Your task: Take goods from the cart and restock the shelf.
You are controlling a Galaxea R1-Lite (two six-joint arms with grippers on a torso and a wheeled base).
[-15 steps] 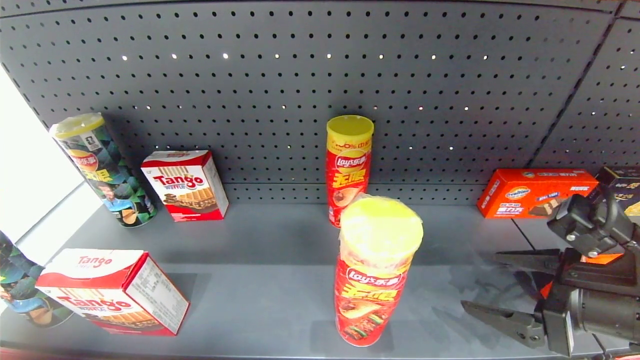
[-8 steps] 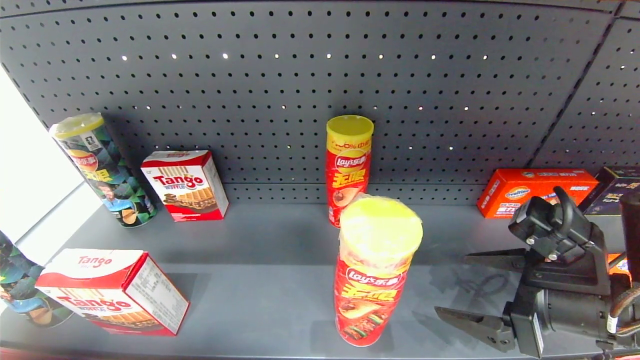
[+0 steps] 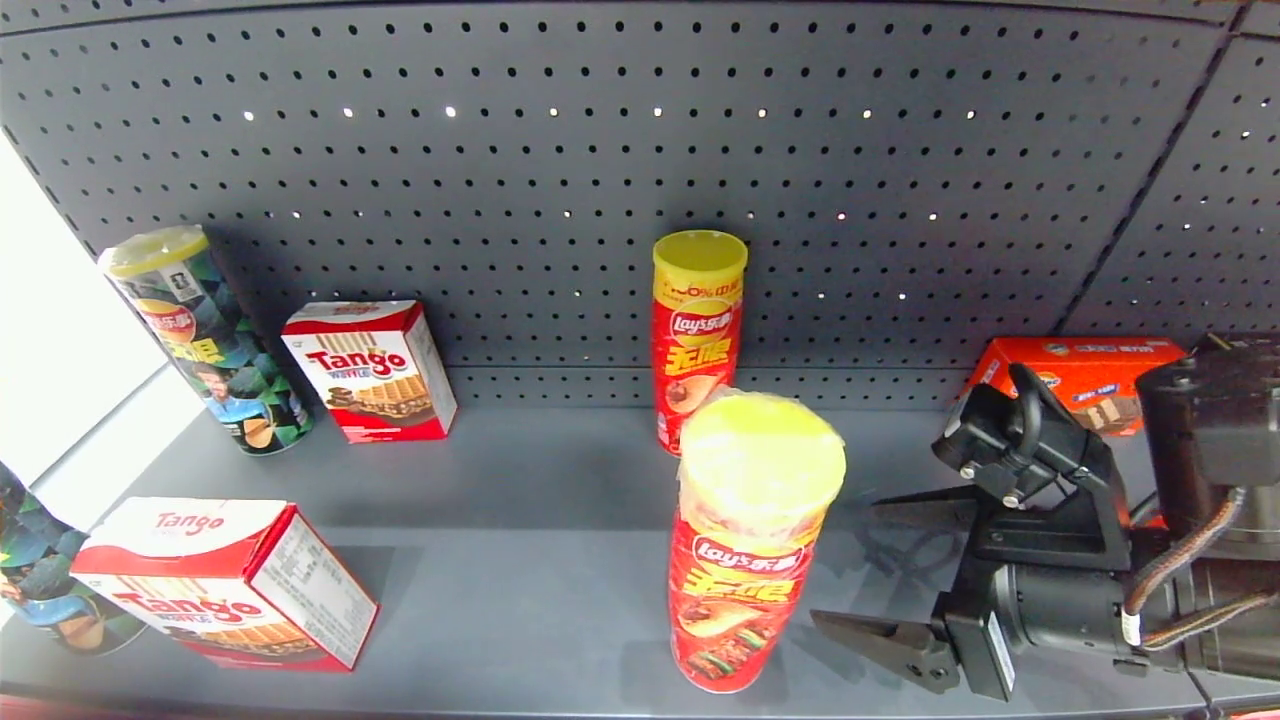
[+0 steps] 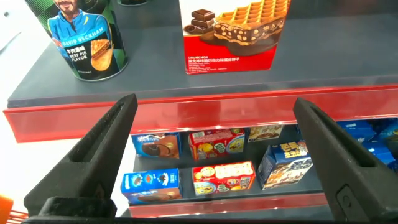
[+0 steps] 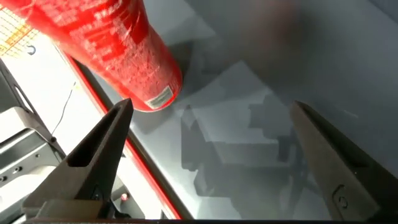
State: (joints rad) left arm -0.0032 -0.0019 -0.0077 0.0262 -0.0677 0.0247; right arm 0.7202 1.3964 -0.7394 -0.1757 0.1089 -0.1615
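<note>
A red chips can (image 3: pixel 745 560) with a yellow lid stands near the front of the grey shelf (image 3: pixel 520 540), and a second one (image 3: pixel 697 335) stands behind it by the back wall. My right gripper (image 3: pixel 885 570) is open just right of the front can, level with its lower half, with nothing between its fingers. In the right wrist view the same can (image 5: pixel 118 43) lies just beyond one fingertip of the right gripper (image 5: pixel 211 109). My left gripper (image 4: pixel 214 106) is open and holds nothing, in front of the shelf's red front edge (image 4: pixel 205 115).
On the left stand two wafer boxes (image 3: pixel 370 370) (image 3: pixel 225 585) and two dark patterned cans (image 3: pixel 205 335) (image 3: pixel 40 590). An orange box (image 3: pixel 1085 375) lies at the back right behind my right arm. Small snack boxes (image 4: pixel 217 177) fill the lower shelves.
My right gripper has moved left along the shelf, closer to the front red can, still open. The goods have not moved.
</note>
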